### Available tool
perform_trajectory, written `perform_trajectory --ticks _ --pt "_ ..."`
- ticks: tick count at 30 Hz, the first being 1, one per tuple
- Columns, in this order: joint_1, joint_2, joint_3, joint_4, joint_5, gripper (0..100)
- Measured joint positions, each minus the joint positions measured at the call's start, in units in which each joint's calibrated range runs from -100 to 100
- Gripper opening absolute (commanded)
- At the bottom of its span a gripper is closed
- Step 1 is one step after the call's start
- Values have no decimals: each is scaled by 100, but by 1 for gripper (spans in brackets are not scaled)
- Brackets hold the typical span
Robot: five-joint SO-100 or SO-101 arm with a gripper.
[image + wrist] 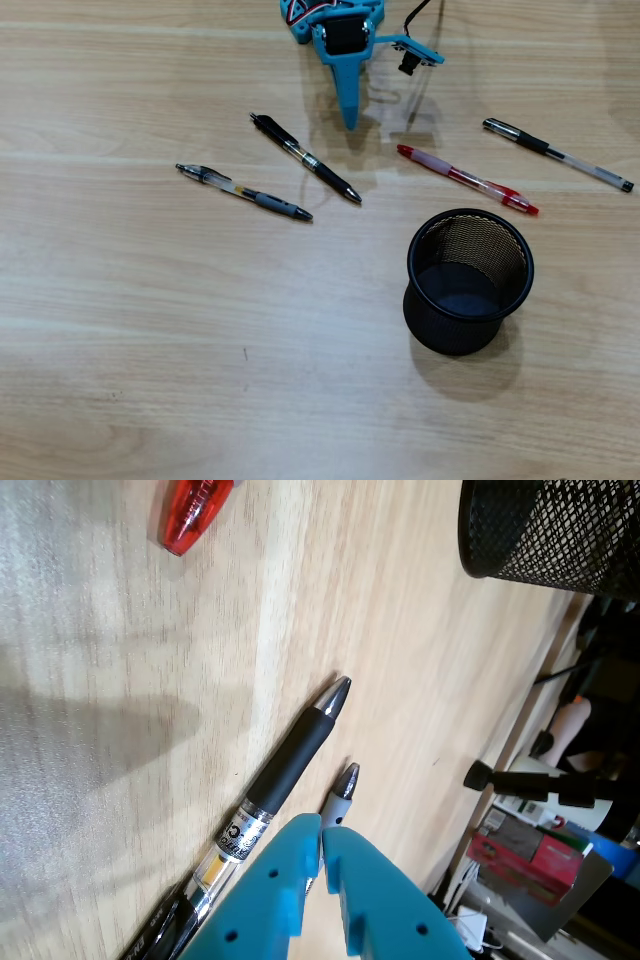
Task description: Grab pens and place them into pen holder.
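The hand (pixel 322 842), fingers pressed together, is hovering over the black pen (pixel 305 158); it should be spreading wide and straddling the barrel before pinching.

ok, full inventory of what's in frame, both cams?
black pen: 1, black with clear barrel, overhead view centre-left, on table
grey pen: 1, grey grip, clear barrel, left of the black pen
red pen: 1, red and clear, above the holder
black-capped pen: 1, black and clear, far right
pen holder: 1, black mesh, upright, empty as far as visible
table: 1, light wood
gripper: 1, blue, top centre, fingers together in wrist view
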Motion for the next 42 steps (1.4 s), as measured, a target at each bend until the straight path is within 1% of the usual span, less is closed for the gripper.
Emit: perform_trajectory --ticks 17,20,22,25,29,30,32,34,35,37,39,42 --pt "0 0 0 17 -10 2" --pt "133 0 -80 69 -317 2" --pt "172 0 -257 69 -728 2" --pt "172 0 -275 86 -863 2" --pt "257 17 -390 164 -900 2" --pt "372 59 -834 371 -905 2" --pt "410 195 -1180 552 -905 2" --pt "448 875 -1934 1070 -905 2" --pt "524 1470 -2981 1536 -905 2" --pt "610 2065 -3949 1856 -905 2" --pt "781 2863 -5049 2477 -926 2" --pt "838 3959 -6398 3323 -1222 2"
